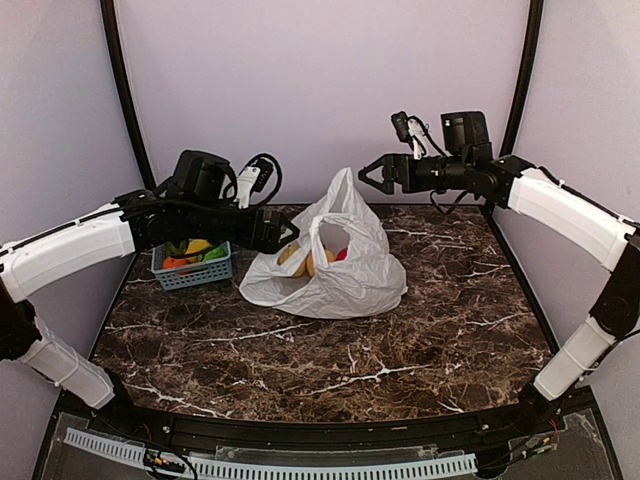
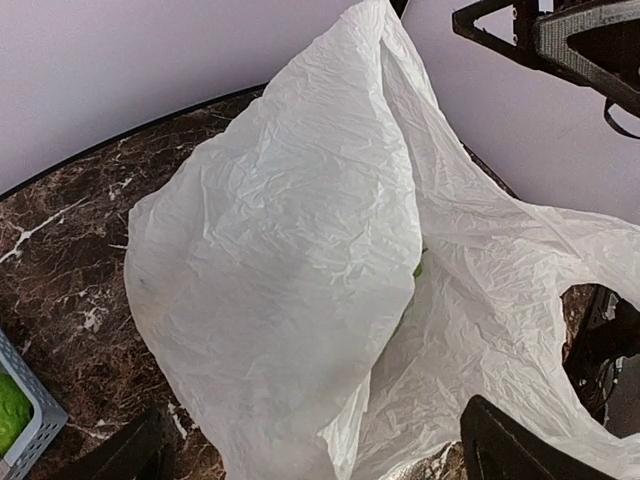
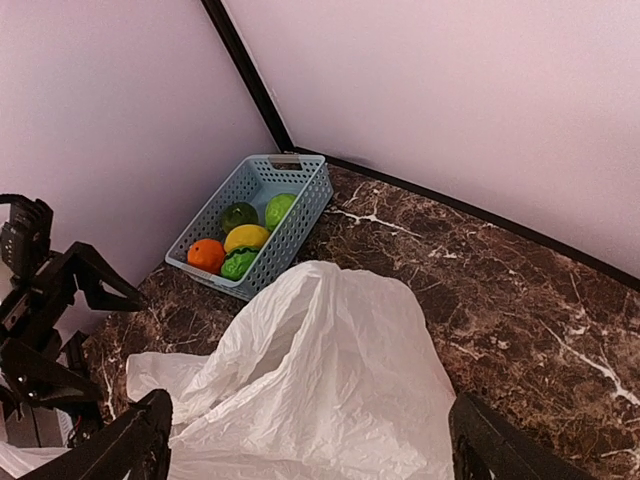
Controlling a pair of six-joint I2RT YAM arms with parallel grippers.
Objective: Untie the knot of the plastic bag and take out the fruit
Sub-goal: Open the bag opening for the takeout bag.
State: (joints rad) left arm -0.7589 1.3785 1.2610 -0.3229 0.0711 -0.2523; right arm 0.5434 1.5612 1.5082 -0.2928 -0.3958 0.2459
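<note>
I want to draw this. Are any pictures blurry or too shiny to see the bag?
Top external: sharp, evenly lit, no harsh shadows around the plastic bag. Left wrist: bag crinkles crisp, no glare. Right wrist: sharp too, the blue basket clear.

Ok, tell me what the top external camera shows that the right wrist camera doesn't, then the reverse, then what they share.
Only the top external view: the plastic bag's open mouth, with tan-yellow and red fruit inside. Only the right wrist view: the pieces in the blue basket unobstructed, one orange, one yellow, the rest green; from above the left arm covers part of them. Both: the bag slumped on the marble table, the basket at the rear left, and the left gripper, fingers open, beside the bag.
</note>
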